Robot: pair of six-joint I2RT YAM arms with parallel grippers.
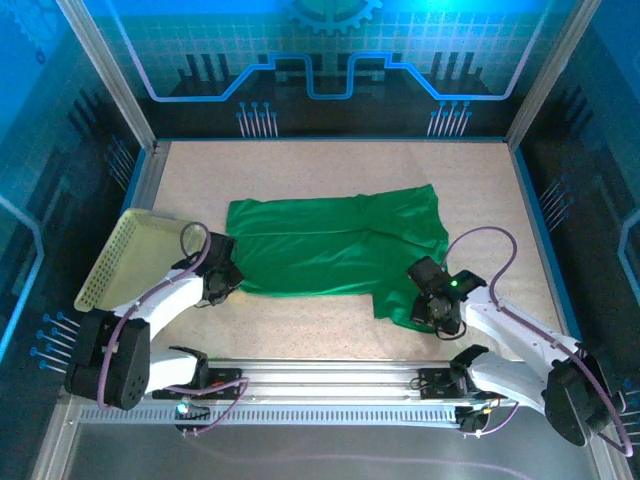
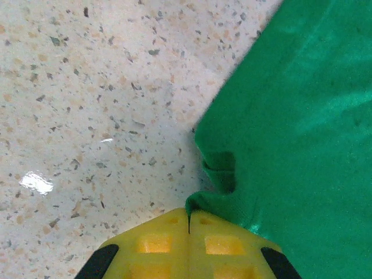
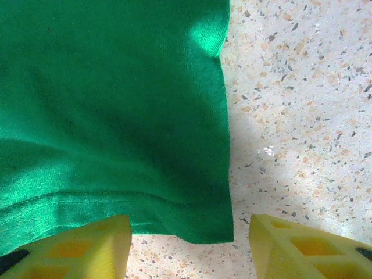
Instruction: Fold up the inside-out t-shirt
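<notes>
The bright-green t-shirt [image 1: 335,245] lies spread across the middle of the speckled table. At its left near corner my left gripper [image 1: 222,280] is shut, its yellow fingers [image 2: 157,244] pinching a small fold of the shirt's edge [image 2: 200,203]. My right gripper [image 1: 432,305] stands open at the shirt's right near corner. In the right wrist view its yellow fingers [image 3: 87,244] straddle the hemmed corner [image 3: 203,224], which lies flat on the table between them without touching either.
A pale yellow-green perforated basket [image 1: 125,260] leans at the left edge of the table beside the left arm. Metal frame posts and a rail [image 1: 330,375] bound the near side. Bare tabletop [image 1: 330,165] lies beyond the shirt.
</notes>
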